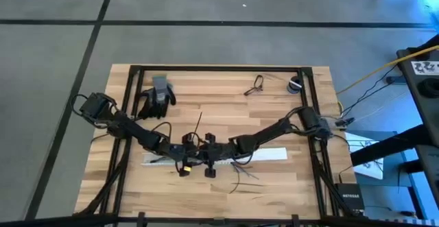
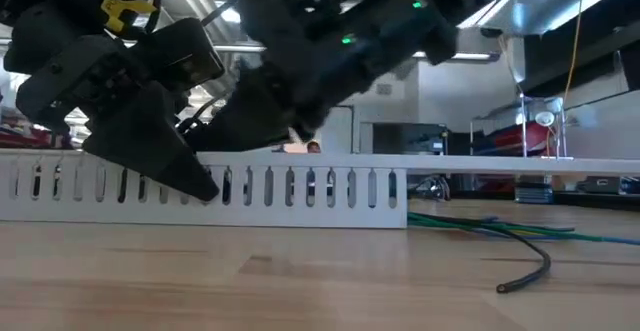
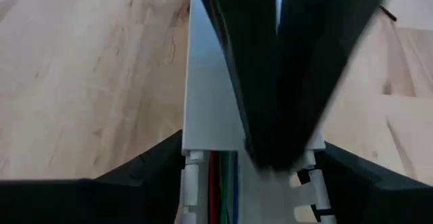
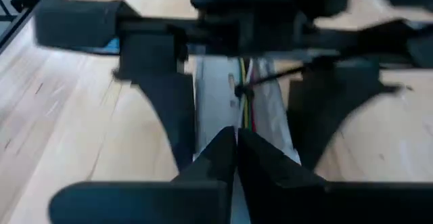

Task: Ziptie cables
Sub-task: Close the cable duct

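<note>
Wooden planks make up the table (image 1: pixel 274 186), framed in dark metal, with grey floor beyond it. Across the near middle lies a long white slotted wire duct (image 2: pixel 300 193); in the high view both dark arms reach in from the 2 sides and meet over it. A pair of gloves (image 1: pixel 155 97) sits at the far left of the table, and a small loop of wire (image 1: pixel 255 84) at the far right.

Inside the duct run coloured wires (image 3: pixel 220 183), red, green and blue in the left wrist view. More cables (image 2: pixel 500 233) lie loose on the wood just right of the duct's end, their strands splaying toward the near edge.

The left gripper (image 3: pixel 252 183) straddles the duct with its 2 fingers spread wide, one on each outer side; the duct is held between them. The right gripper (image 4: pixel 236 146) points down at the duct's channel with its fingertips pressed together. I cannot tell whether something thin, such as a tie, is pinched there.

My reading is that the work stands at the stage of gathering and settling wires in the duct, with a black tie already looped around them. The next move would call for the left gripper to steady the duct or bundle while the right one tightens the tie around the strands, which needs fine aim in a crowded spot.
</note>
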Motion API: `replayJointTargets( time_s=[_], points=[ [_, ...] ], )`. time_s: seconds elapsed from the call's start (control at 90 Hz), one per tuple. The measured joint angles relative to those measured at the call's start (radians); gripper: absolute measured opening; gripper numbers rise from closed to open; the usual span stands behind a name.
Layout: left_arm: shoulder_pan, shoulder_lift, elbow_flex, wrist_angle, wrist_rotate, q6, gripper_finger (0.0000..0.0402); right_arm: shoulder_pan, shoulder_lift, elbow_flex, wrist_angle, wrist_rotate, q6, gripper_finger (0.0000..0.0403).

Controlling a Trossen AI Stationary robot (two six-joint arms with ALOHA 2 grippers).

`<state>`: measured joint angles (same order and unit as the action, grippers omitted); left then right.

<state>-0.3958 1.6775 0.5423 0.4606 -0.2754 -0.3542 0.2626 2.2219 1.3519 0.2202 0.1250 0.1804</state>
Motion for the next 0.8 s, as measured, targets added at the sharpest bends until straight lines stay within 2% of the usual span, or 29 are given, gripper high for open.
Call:
replayJointTargets(
  time_s=[0.211, 0.433, 0.7, 0.8],
  points=[
    [0.007, 0.000, 0.001, 0.000, 0.008, -0.032, 0.0239, -0.003, -0.003, 0.034, -0.012, -0.003, -0.060, 0.0005],
    [0.046, -0.009, 0.010, -0.030, 0.084, -0.076, 0.0280, -0.002, -0.054, 0.034, -0.097, 0.013, -0.117, 0.0005],
    [0.031, -0.191, 0.090, -0.298, 0.088, -0.058, 0.0290, 0.000, -0.209, 0.018, -0.262, 0.065, -0.161, 0.0005],
    [-0.006, -0.249, 0.090, -0.410, 0.036, -0.076, 0.0290, 0.000, -0.256, -0.007, -0.322, 0.065, -0.160, 0.0005]
  ],
)
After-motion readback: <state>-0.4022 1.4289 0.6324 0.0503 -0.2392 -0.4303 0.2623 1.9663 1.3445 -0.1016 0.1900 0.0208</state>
